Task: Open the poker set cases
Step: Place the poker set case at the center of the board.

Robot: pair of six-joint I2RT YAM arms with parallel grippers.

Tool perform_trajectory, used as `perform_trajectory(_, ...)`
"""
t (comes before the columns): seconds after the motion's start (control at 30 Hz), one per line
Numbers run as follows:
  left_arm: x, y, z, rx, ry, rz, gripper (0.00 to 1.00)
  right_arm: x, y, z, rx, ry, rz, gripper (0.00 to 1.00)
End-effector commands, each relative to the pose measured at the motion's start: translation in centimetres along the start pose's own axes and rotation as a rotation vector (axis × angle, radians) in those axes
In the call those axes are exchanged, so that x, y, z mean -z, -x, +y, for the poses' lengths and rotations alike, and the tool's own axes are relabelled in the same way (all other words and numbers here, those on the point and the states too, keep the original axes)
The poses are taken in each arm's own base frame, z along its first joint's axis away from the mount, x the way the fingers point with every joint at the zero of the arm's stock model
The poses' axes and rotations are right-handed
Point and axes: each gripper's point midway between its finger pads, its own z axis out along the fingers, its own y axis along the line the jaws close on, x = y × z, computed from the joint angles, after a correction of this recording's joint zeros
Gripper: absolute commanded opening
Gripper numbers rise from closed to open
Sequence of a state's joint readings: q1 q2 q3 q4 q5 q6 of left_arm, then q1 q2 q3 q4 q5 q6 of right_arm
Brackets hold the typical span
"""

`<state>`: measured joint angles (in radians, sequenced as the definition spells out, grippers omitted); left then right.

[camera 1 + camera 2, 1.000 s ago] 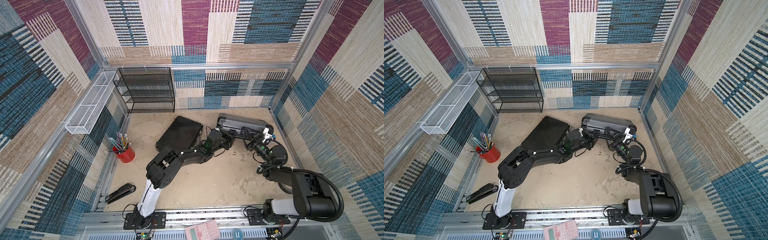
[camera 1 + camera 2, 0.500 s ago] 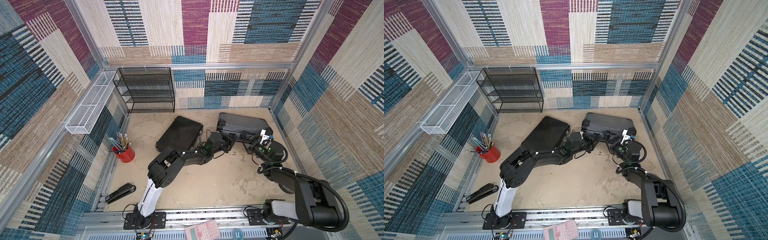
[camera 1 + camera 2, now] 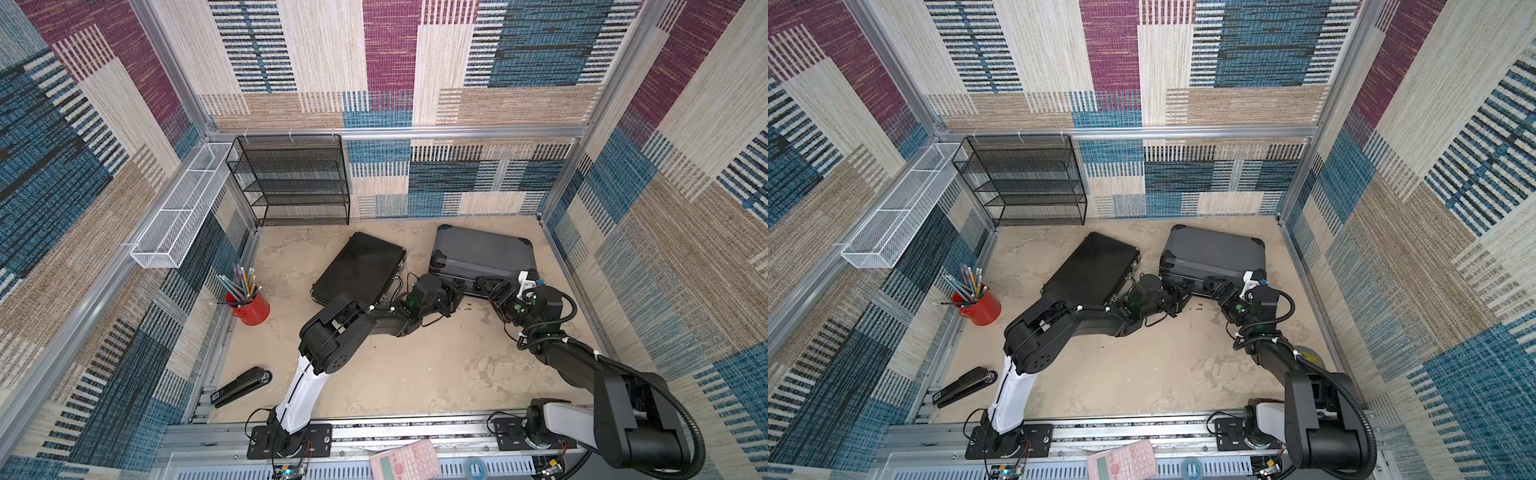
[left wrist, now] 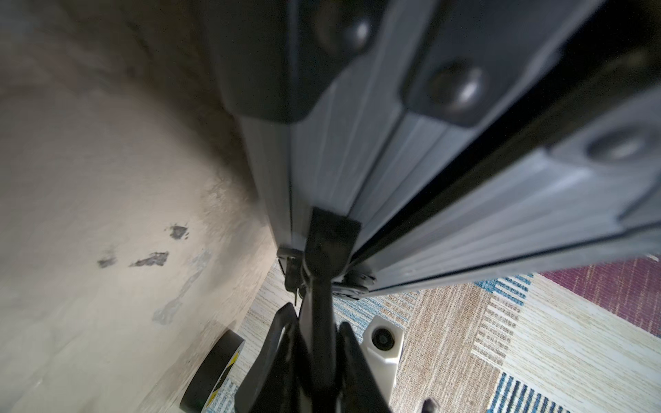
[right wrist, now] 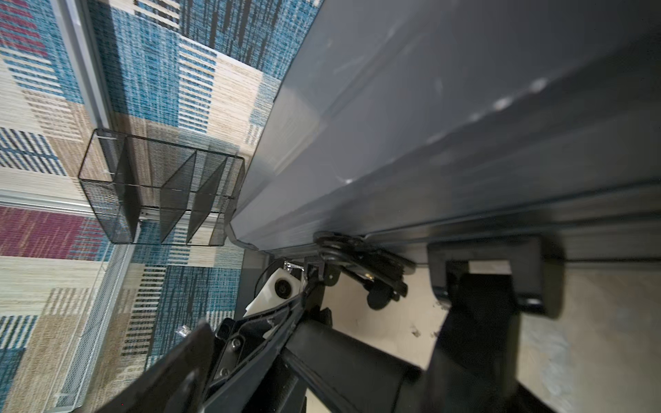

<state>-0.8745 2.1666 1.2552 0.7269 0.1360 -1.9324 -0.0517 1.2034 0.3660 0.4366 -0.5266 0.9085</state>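
Grey case is sitting centre-right on the counter, with the black case lying left of it. Left jaws, partly closed, are gripping the grey case's handle. Right jaws are gaping wide alongside. The handle is probably risking slipping out, letting the case drop.

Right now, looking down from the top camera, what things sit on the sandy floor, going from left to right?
red cup of pencils → slim black ribbed case → thicker grey case. I left out the stapler and the black wire-mesh rack, because they overlap others sideways.
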Motion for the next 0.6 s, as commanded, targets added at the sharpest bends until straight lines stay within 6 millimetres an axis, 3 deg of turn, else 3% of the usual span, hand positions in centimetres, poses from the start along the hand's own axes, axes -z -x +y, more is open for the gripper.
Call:
perform_trajectory(0.0, 0.2, 0.6, -1.8, 0.026, -0.106, -0.02, 0.0, 0.6, 1.6, 0.6, 0.115, -0.001, -0.076, 0.99)
perform_trajectory(0.57, 0.4, 2.0, 2.1, 0.07, -0.052, -0.039, 0.0, 2.2, 1.8, -0.7, 0.165, -0.049, -0.104, 0.99)
